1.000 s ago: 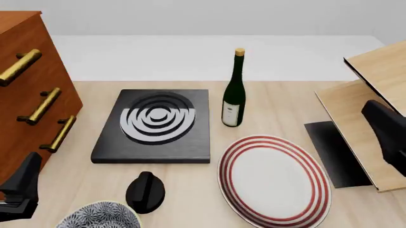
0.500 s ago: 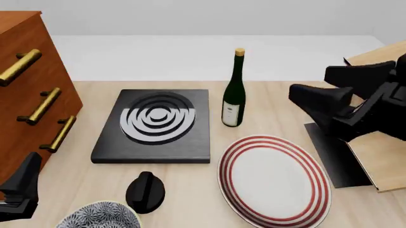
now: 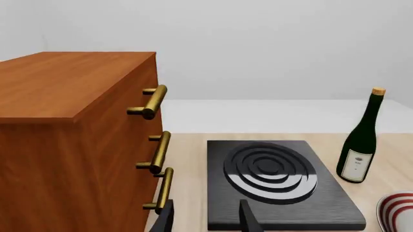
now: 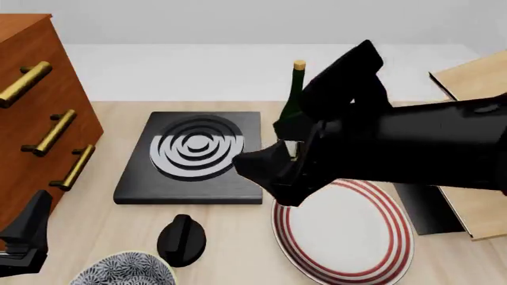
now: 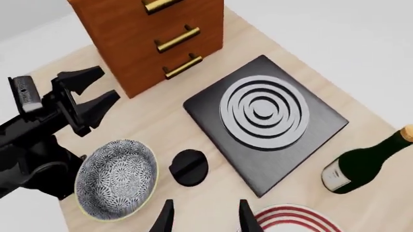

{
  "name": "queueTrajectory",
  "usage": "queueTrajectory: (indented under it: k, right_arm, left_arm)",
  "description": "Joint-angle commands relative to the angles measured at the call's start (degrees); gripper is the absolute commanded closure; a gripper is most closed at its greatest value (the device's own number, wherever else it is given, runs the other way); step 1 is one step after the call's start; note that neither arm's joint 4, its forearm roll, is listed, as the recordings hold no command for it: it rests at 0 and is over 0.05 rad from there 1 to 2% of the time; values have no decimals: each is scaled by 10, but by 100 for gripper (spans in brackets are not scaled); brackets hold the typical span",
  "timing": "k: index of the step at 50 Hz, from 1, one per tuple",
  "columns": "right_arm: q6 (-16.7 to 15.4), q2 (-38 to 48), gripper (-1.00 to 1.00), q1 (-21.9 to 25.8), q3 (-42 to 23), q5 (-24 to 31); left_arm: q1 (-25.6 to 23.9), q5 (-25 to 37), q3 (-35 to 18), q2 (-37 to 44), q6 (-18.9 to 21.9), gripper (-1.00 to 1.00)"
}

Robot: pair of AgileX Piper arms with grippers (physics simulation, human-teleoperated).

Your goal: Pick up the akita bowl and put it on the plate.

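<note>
On the table [image 4: 103,225], the akita bowl [image 4: 124,270] sits at the near left, a knob [image 4: 182,239] just right of it. Behind them lies the burner slab [image 4: 192,157], the drawer cabinet [image 4: 35,113] to its left, the wine bottle [image 5: 361,162] to its right. The plate [image 4: 348,237] lies near right.

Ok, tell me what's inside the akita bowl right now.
Nothing shows inside the akita bowl: the right wrist view shows only its blue floral lining. In the front view just its far half is in frame, so that view cannot confirm.

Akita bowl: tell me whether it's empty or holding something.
Empty. The right wrist view looks into the akita bowl and shows only its patterned blue-and-white inside, standing on the table, not yet on the plate.
</note>
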Motion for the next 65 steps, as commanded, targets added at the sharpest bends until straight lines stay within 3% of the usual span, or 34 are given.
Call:
queueTrajectory:
  k: [1, 6, 10, 21, 24, 34, 65]
  right_arm:
    - [9, 80, -100, 65, -43, 0]
    - [17, 113, -100, 84, -45, 0]
    - [53, 152, -100, 112, -29, -35]
    - [71, 181, -100, 117, -18, -79]
    - [98, 180, -100, 128, -13, -93]
    - [134, 229, -100, 132, 40, -168]
    - [160, 298, -100, 127, 80, -261]
  left_arm:
    - [0, 0, 0, 0, 0, -100]
    - [0, 0, 0, 0, 0, -100]
    - [0, 0, 0, 0, 0, -100]
    - [0, 0, 0, 0, 0, -100]
    - [0, 0, 0, 0, 0, -100]
    - [0, 0, 0, 0, 0, -100]
    - [0, 0, 0, 0, 0, -100]
